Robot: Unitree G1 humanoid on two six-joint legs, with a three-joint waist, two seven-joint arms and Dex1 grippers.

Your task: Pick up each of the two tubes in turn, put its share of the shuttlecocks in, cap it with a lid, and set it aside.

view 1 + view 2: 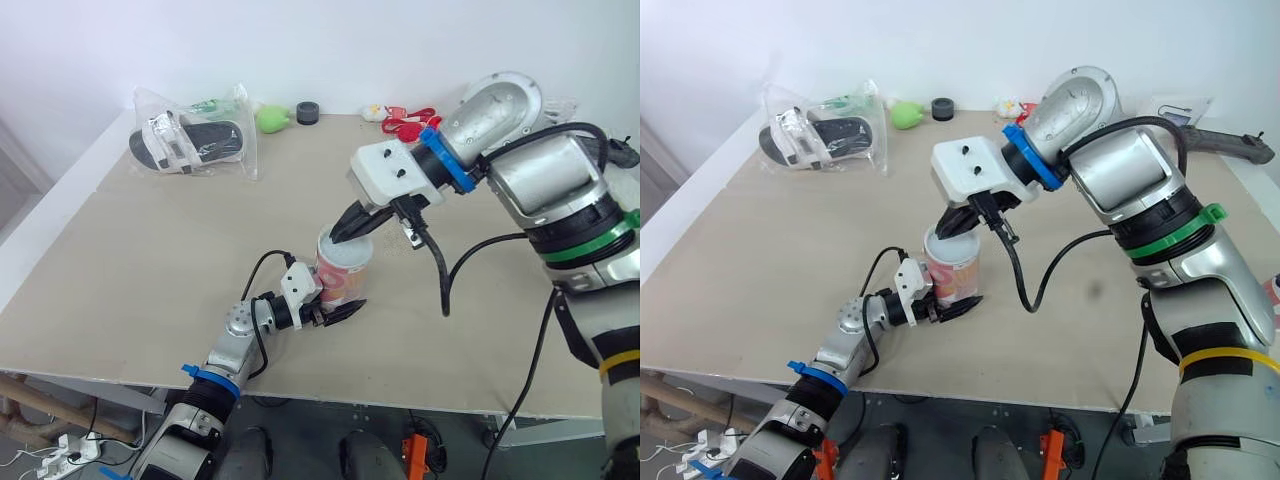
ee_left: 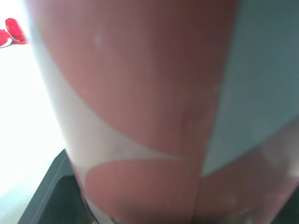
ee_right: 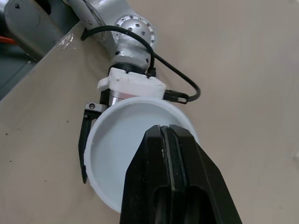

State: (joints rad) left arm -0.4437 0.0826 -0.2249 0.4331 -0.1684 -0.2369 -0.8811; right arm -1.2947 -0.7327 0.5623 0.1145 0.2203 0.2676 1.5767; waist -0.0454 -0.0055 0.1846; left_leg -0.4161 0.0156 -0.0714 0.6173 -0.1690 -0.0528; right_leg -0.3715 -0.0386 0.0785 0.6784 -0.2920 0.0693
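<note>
While the left tool [image 1: 335, 312] is clenched around the lower wall of the tube [image 1: 345, 275], which stands upright on the desk [image 1: 150, 270] a little toward 6 o'clock from its centre, the right tool [image 1: 352, 228] reaches over the tube's mouth from 1 o'clock, its two fingers pressed together with nothing seen between them and their tips at the white lid [image 3: 117, 140] that covers the mouth. The step in hand is judged to be capping; the lid hides whatever is inside. Risks from here: the tips appear to bear away from the lid's centre, so a push could seat one side only and leave the lid cocked, or spring it off; a push not aimed straight down could lever the tube over, since the left tool holds it low, near the base; a slack grip there could let the tube skid on the desk. A clear bag [image 1: 195, 140] lies well apart at 10 o'clock
</note>
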